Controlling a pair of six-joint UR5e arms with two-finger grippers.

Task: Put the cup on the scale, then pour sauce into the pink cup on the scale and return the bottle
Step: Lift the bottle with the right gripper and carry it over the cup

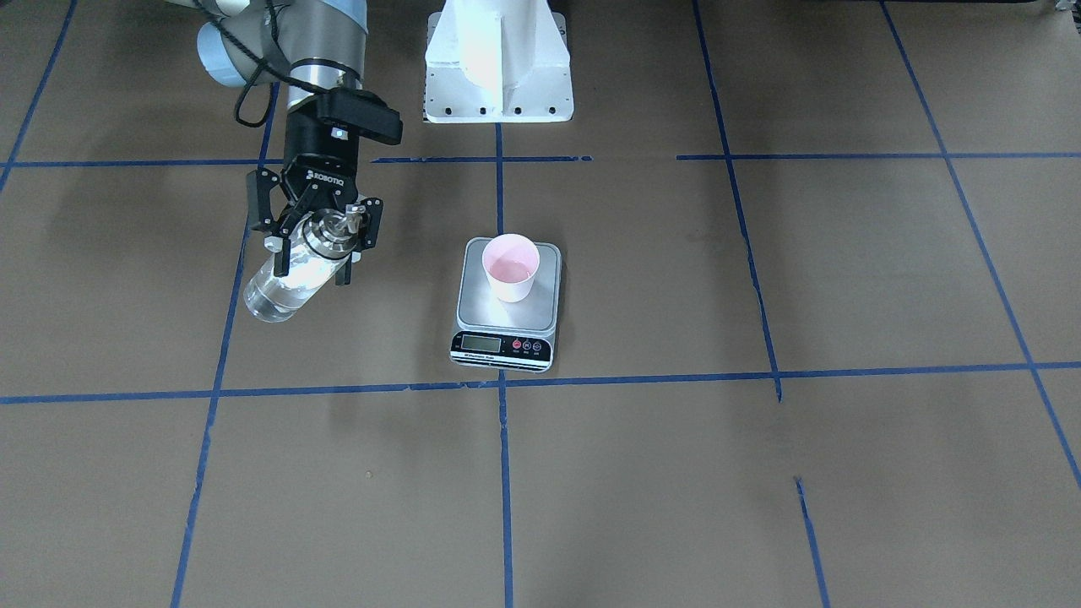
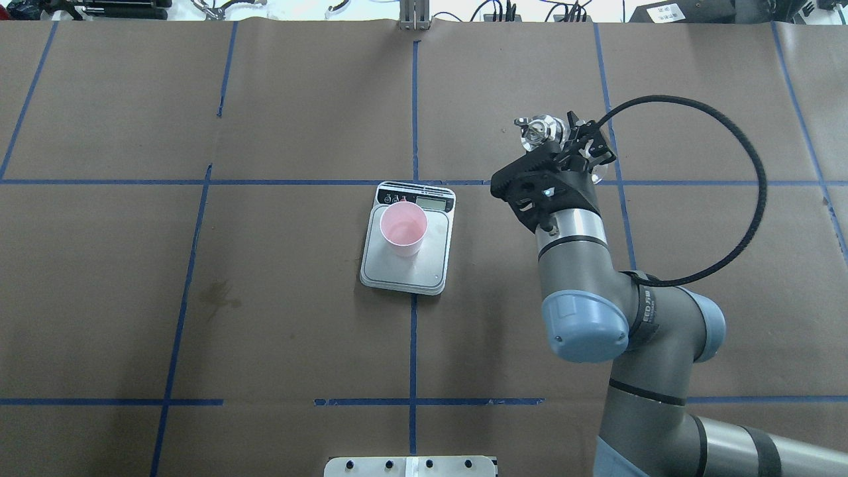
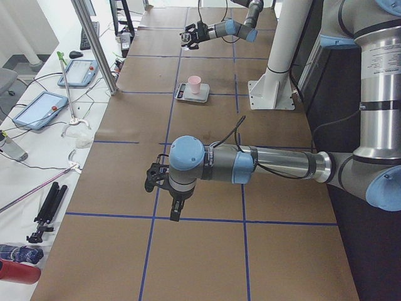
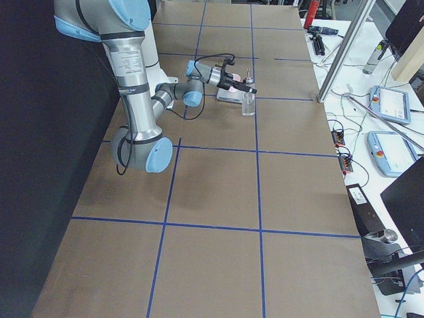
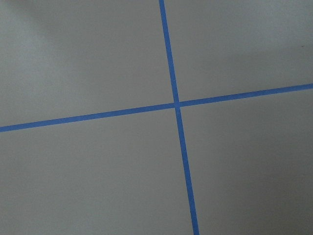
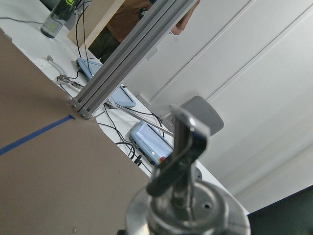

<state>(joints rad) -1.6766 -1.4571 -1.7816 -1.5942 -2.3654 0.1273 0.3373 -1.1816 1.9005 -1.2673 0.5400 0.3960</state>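
Bottle (image 1: 287, 285) tilted at left of front-facing frame, well apart from scale (image 1: 505, 317). I am holding it near spout with right gripper (image 1: 311, 257), jaws clenched on glass, tilted. Pink cup (image 1: 513, 291) sitting on platform, seeming to be empty, so I am judging pour still to come. Left gripper (image 3: 155, 179) parking clear; cannot tell its jaws.

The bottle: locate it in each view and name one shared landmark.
Front-facing: bottle left of scale, in right claw.
Overhead: cap, upper right.
Exterior left: top, far arm's tip.
Exterior right: upper centre, beside scale.
Left wrist: absent.
Right wrist: cap, bottom centre.
Landmark: the scale, in all exterior views.
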